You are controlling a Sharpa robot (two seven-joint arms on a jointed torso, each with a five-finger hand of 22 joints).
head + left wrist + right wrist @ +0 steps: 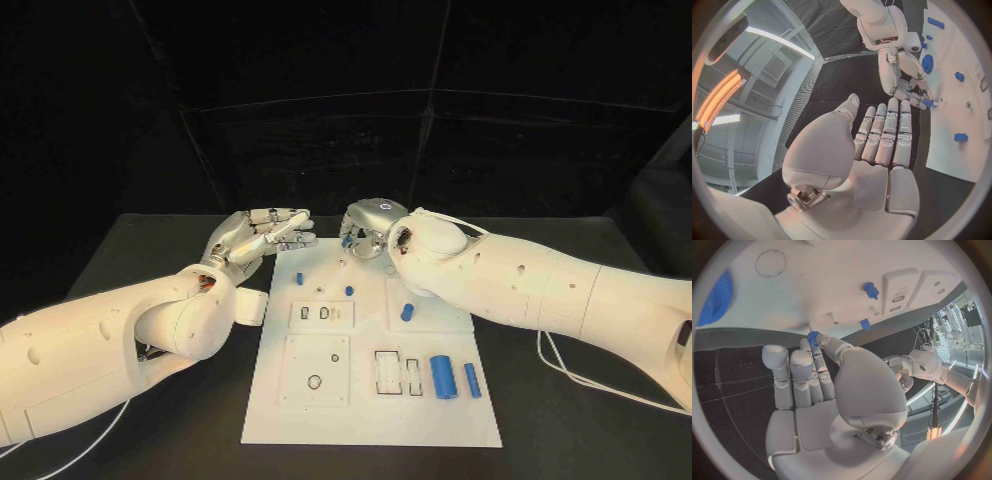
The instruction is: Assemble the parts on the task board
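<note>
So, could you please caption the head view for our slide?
Both hands, left and right, hover at the far edge of the white task board bearing blue parts.

One white board (372, 420), two robot hands (267, 236) (369, 226), and five blue pieces (443, 377) visible on the board.

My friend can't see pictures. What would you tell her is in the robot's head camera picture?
Two white robot arms reach over a white task board on a black table, the left hand and the right hand close together above the board's far edge. Small blue parts lie on the board, including two blue cylinders side by side near its right edge.
</note>
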